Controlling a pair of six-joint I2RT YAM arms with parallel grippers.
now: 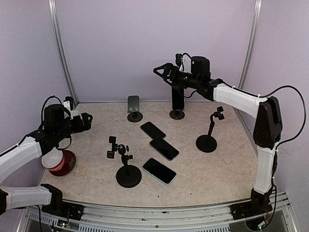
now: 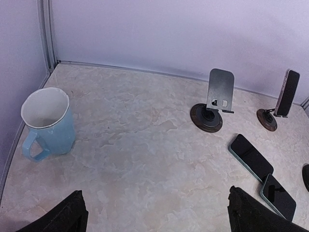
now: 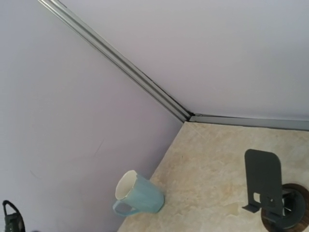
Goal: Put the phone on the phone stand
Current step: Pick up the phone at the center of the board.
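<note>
Three dark phones lie flat mid-table: one at the back point(image 1: 152, 129), one in the middle point(image 1: 164, 148), one nearest point(image 1: 159, 170). Another phone point(image 1: 177, 100) stands upright on a round-based stand at the back. An empty grey plate stand point(image 1: 133, 105) is left of it. Two clamp stands are empty, one in front point(image 1: 127, 175) and one on the right point(image 1: 207, 141). My left gripper point(image 2: 159, 218) is open over bare table at the left, holding nothing. My right gripper point(image 1: 161, 72) hangs high at the back, open and empty, above the upright phone.
A bowl on a dark red plate point(image 1: 63, 162) sits under my left arm at the near left. A light blue mug point(image 2: 46, 125) stands by the left wall. Purple walls with metal rails point(image 1: 63, 58) close in the table on three sides.
</note>
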